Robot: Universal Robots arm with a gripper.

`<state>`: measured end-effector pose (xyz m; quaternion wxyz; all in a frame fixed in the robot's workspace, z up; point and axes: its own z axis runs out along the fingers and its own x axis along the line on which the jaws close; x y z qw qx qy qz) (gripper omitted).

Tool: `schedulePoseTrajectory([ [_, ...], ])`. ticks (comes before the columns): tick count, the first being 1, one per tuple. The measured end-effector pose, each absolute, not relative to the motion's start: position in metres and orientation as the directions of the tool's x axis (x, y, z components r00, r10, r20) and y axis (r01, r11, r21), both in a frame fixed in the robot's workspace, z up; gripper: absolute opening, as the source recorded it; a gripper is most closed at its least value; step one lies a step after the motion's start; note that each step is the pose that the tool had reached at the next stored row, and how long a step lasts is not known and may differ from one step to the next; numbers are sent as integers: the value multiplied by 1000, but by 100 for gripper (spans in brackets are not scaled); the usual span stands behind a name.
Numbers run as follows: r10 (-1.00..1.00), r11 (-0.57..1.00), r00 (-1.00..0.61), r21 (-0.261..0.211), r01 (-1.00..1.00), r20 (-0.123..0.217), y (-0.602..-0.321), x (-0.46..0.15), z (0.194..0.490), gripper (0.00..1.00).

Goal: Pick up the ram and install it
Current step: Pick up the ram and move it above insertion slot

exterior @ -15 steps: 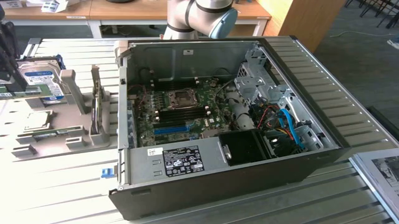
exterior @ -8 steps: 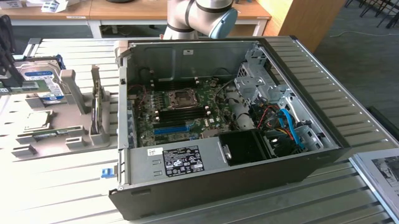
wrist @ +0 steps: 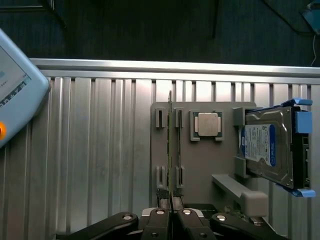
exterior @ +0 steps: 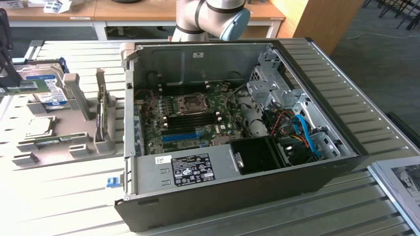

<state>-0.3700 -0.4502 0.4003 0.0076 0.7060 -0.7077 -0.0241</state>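
The ram shows edge-on as a thin green strip held in my gripper above a grey fixture. In the exterior view the ram hangs above that fixture to the left of the open computer case. My gripper grips the ram's near end and lines up with the strip. Its two fingers are closed with the ram between them. The arm rises out of frame behind the case. Black memory slots lie on the motherboard beside the processor socket.
A silver hard drive with a blue-white label sits in blue brackets on the fixture, beside a square processor chip. A pale teach pendant lies on the slatted metal table. A bright-blue slot and drive cages are inside the case.
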Motion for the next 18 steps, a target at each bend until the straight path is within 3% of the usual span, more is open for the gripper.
schedulePoseTrajectory([
  [18, -1000, 2, -3, 45, -999, -23, -450, -357, 404, 12],
])
